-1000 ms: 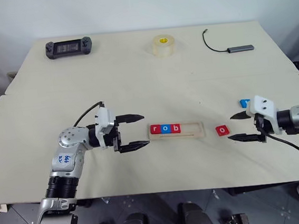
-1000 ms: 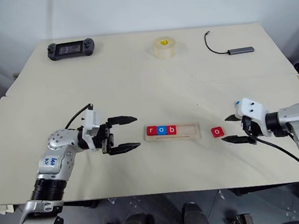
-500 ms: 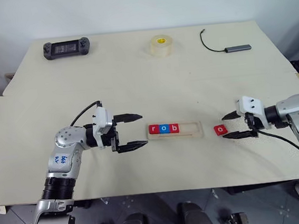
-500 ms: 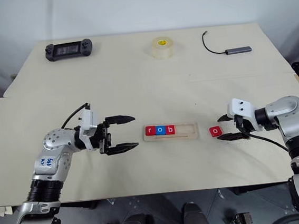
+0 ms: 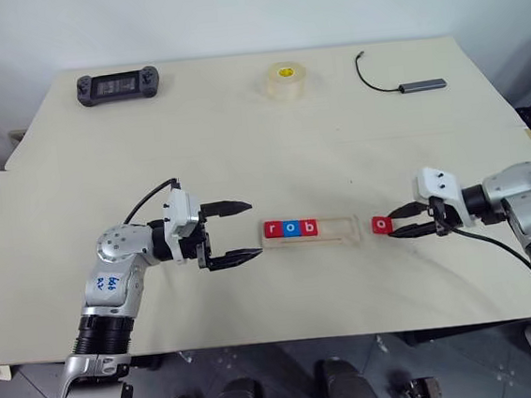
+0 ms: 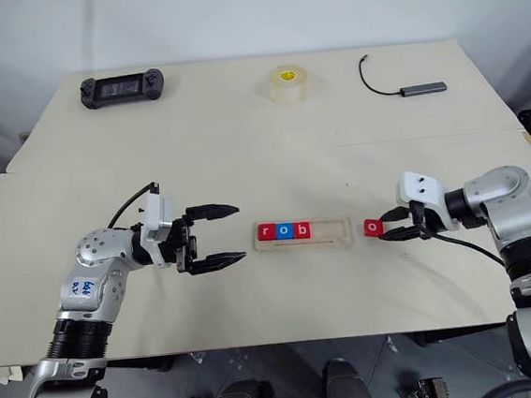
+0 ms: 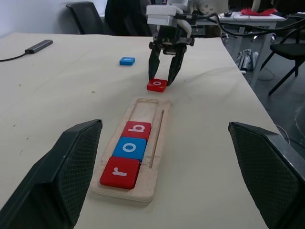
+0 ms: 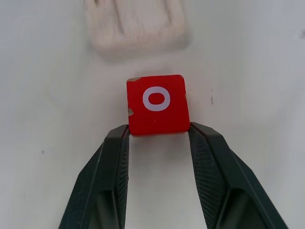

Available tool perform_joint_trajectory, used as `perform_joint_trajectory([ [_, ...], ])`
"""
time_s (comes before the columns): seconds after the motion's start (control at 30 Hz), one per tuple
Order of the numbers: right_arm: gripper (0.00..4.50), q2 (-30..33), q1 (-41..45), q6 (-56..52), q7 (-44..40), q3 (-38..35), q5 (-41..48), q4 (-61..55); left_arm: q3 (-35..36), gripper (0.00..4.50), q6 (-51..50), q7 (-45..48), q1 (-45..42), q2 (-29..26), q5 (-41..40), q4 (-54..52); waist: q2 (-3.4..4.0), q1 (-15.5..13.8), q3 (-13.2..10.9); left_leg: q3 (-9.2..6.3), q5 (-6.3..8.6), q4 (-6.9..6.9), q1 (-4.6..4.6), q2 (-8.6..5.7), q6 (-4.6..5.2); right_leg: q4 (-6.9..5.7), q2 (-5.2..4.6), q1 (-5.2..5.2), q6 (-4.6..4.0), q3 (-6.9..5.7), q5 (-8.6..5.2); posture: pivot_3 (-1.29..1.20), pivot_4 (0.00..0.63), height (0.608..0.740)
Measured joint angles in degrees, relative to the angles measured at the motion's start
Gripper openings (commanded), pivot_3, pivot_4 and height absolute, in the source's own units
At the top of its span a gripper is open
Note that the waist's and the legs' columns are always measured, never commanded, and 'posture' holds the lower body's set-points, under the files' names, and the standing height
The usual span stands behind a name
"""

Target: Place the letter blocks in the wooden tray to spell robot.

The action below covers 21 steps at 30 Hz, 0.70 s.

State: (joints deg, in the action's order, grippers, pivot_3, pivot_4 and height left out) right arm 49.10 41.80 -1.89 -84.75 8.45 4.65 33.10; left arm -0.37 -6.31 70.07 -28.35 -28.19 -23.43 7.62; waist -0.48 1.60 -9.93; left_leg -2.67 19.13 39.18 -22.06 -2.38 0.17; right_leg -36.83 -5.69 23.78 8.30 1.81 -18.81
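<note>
The wooden tray (image 5: 336, 231) lies in the middle of the table with red r (image 5: 273, 228), blue o (image 5: 291, 228) and red b (image 5: 310, 227) at its left end. A red o block (image 5: 381, 225) rests on the table just off the tray's right end. My right gripper (image 5: 392, 227) is shut on it, its fingertips (image 8: 119, 143) pinching the block's two near corners. A blue block (image 7: 127, 60) lies beyond the right gripper in the left wrist view. My left gripper (image 5: 255, 228) hangs open left of the tray, pointing at it, with nothing between its fingers.
At the table's far edge lie a black handheld controller (image 5: 120, 84), a roll of tape (image 5: 286, 79) and a grey hub with a black cable (image 5: 421, 84). Bare tabletop spreads between those and the tray.
My right gripper moved left toward the tray and its fingers narrowed onto the red o block, which slid closer to the tray's right end. The left arm stayed put.
</note>
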Motion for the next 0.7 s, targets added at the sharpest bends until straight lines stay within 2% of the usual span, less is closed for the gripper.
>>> perform_joint_trajectory([
  [0.2,1.46,-3.8,5.0,-3.6,-0.7,2.4,-0.2,-5.9,0.1,4.50,0.0,-0.9,0.2,0.1,0.0,-0.1,0.00,0.0,0.0,-0.04,0.01,0.00,-0.01,0.00,-0.02,0.01,-0.01,0.00,0.00,-0.02,0.00,0.00,0.150,0.740],
  [0.37,1.46,-8.3,7.1,-3.9,-0.2,6.9,-2.8,-4.7,0.2,4.50,0.0,-1.9,1.6,0.2,0.0,-0.8,0.00,-0.1,0.0,-0.05,0.01,-0.01,-0.09,-0.04,-0.02,-0.05,-0.01,0.09,-0.01,-0.05,0.00,0.00,0.150,0.740],
  [0.6,1.46,-9.6,7.9,-1.8,-0.3,7.9,-4.5,-1.2,0.7,4.50,-0.5,-3.4,3.2,-0.1,-0.1,-3.2,0.00,-0.1,0.0,-0.11,0.01,-0.01,-0.13,-0.08,-0.01,-0.05,-0.01,0.08,-0.01,-0.12,0.00,0.00,0.150,0.740],
  [0.7,2.47,-10.4,7.9,-1.9,-0.3,8.0,-4.7,-0.8,1.2,4.50,-0.9,-4.0,4.2,-0.1,-0.1,-4.3,0.00,0.1,0.0,-0.10,0.00,-0.03,-0.12,-0.02,-0.04,-0.05,0.00,0.10,-0.01,-0.11,0.00,0.00,0.150,0.740],
])
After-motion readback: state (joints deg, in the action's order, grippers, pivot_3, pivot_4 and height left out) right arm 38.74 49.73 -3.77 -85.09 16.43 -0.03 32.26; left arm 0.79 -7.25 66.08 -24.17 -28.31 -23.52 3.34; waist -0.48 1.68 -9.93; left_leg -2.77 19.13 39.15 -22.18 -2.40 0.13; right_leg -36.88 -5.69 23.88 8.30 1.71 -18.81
